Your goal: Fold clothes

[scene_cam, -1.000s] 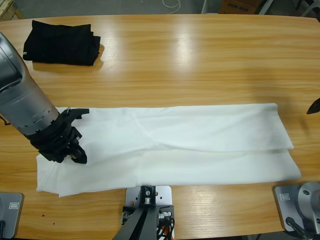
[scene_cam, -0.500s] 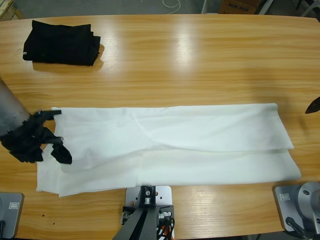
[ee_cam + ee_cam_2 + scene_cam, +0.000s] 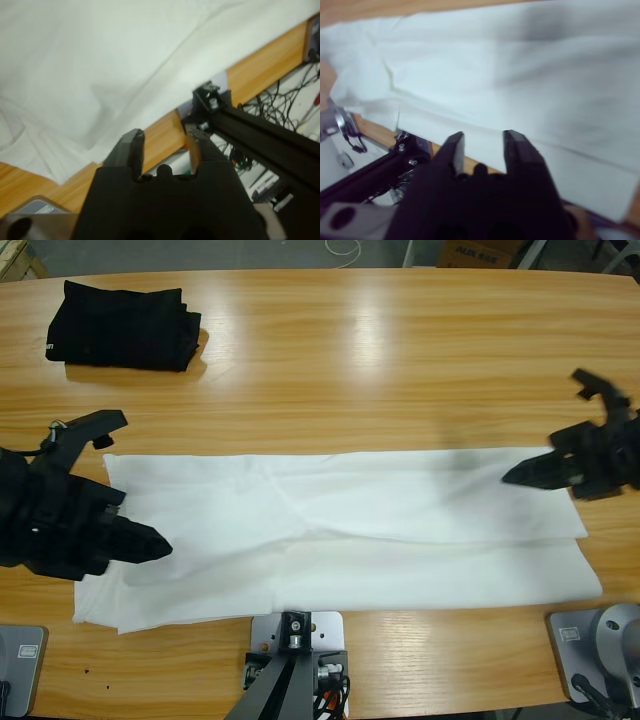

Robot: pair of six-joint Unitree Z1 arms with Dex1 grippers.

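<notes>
The white T-shirt (image 3: 340, 535) lies flat along the near half of the wooden table (image 3: 400, 360), already doubled lengthwise into a long band, one layer stepped slightly back from the other at the end where my right arm is. My left gripper (image 3: 150, 540) sits over the opposite short end of that band, jaws parted with nothing between them; my left wrist view looks past the T-shirt's near hem to the table edge and the rig frame (image 3: 260, 135) below it, so the jaws appear clear of the fabric. My right gripper (image 3: 520, 476) points inward just above the band's far corner, jaws likewise apart and empty, the cloth spread beneath them in the right wrist view. I judge this placement deliberate: one gripper at each short end suits a crosswise fold, bringing one end over the other. Neither has cloth in hand yet. The layers are thin and lie close, so pinching both together is the risk. A black folded garment (image 3: 122, 324) rests well away from the T-shirt, at the table's far corner on my left arm's side.
</notes>
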